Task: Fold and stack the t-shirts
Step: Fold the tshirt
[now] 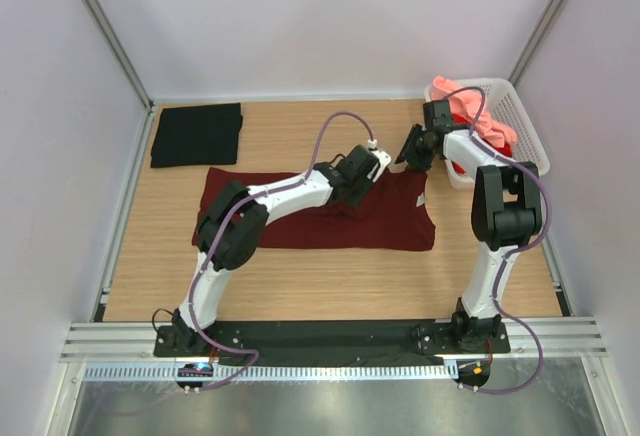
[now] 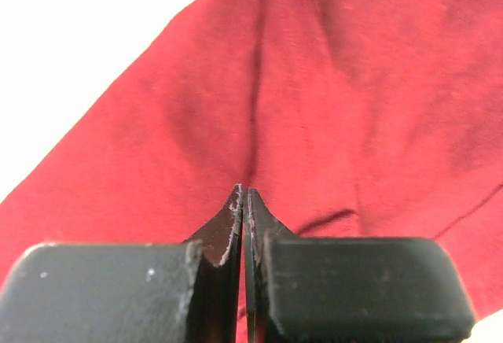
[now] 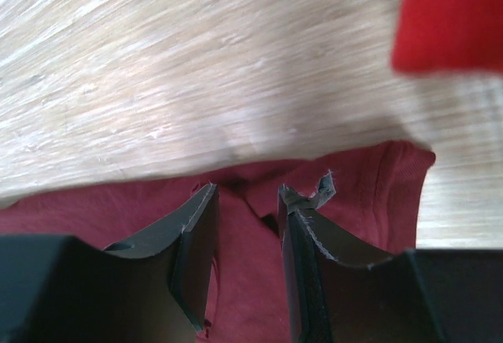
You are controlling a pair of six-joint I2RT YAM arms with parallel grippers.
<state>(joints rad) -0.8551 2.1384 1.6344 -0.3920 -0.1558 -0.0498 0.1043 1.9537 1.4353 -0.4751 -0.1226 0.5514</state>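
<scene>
A dark maroon t-shirt (image 1: 300, 221) lies spread flat across the middle of the table. My left gripper (image 1: 358, 188) presses down on its upper middle. In the left wrist view that gripper (image 2: 244, 193) is shut, and a crease in the maroon cloth (image 2: 354, 83) runs up from its tips. My right gripper (image 1: 406, 160) hovers at the shirt's far right corner. There the right gripper (image 3: 245, 189) stands open, its jaws just inside the edge of the maroon shirt (image 3: 361, 193). A folded black t-shirt (image 1: 196, 134) lies at the back left.
A white lattice basket (image 1: 524, 116) stands at the back right, behind the right arm. A salmon pink shirt (image 1: 470, 106) and a bright red shirt (image 1: 500, 140) hang out of it. Red cloth (image 3: 452, 16) also shows at the top right of the right wrist view.
</scene>
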